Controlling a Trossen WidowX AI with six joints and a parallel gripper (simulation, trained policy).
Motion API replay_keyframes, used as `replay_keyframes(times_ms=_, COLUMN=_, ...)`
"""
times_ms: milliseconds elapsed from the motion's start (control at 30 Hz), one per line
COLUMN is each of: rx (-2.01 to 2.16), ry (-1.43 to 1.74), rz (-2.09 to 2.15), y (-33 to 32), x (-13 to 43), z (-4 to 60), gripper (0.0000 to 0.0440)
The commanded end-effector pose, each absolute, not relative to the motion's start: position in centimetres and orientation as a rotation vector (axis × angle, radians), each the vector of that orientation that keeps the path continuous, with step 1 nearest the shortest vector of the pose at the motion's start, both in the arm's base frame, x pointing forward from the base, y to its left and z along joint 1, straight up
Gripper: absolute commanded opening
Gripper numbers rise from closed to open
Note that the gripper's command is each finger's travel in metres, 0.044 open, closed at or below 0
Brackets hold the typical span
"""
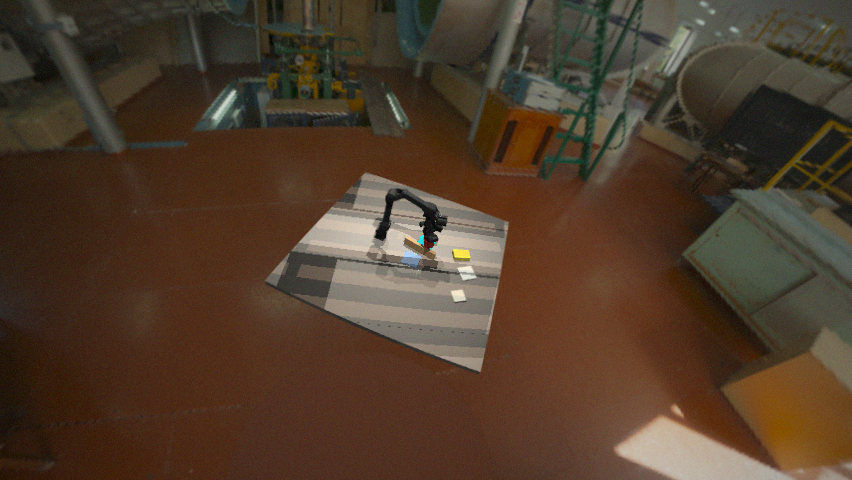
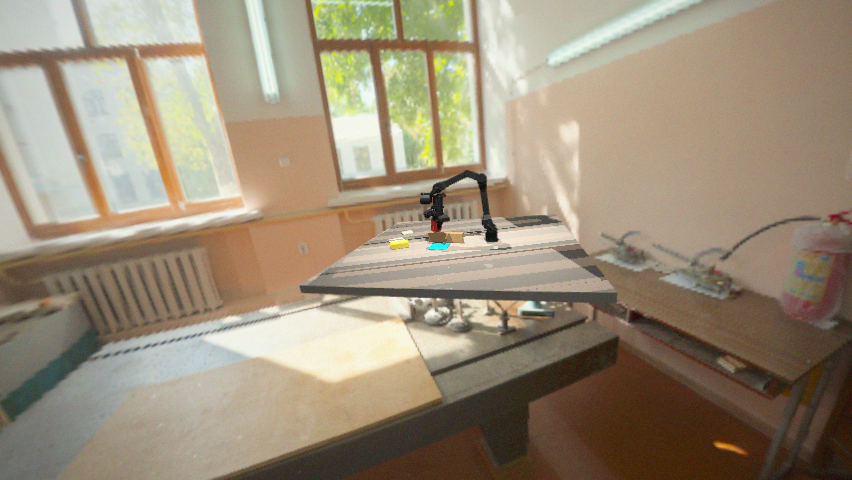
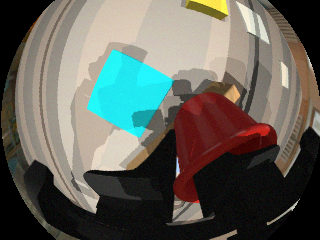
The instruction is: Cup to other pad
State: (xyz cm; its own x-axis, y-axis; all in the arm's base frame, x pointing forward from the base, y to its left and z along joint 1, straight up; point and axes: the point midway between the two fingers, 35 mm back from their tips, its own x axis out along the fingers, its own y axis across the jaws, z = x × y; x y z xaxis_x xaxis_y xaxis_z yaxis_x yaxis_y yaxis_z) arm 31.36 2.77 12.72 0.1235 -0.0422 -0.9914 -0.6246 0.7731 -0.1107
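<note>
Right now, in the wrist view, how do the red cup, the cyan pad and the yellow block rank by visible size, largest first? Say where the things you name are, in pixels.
1. Red cup (image 1: 428, 243) (image 2: 435, 225) (image 3: 212, 130)
2. Cyan pad (image 1: 422, 240) (image 2: 439, 246) (image 3: 127, 92)
3. Yellow block (image 1: 460, 254) (image 2: 398, 243) (image 3: 207, 7), cut off by the view's edge

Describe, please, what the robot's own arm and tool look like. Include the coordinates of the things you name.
The arm (image 1: 413, 195) (image 2: 465, 174) is black throughout, with slender links and bulkier joints. The tool (image 1: 428, 240) (image 2: 436, 223) (image 3: 178, 133) is black too, with broad fingers that taper. No markings or cables can be made out.
</note>
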Motion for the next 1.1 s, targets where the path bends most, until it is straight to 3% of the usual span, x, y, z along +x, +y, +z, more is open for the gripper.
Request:
replay_keyframes(times_ms=0, rx=-0.594, ry=1.389, rz=0.474, y=3.7, x=31.5, z=12.6, gripper=0.0)
replay_keyframes(times_ms=1067, rx=-0.661, ry=1.352, rz=0.548, y=11.0, x=29.8, z=7.1, gripper=0.0015)
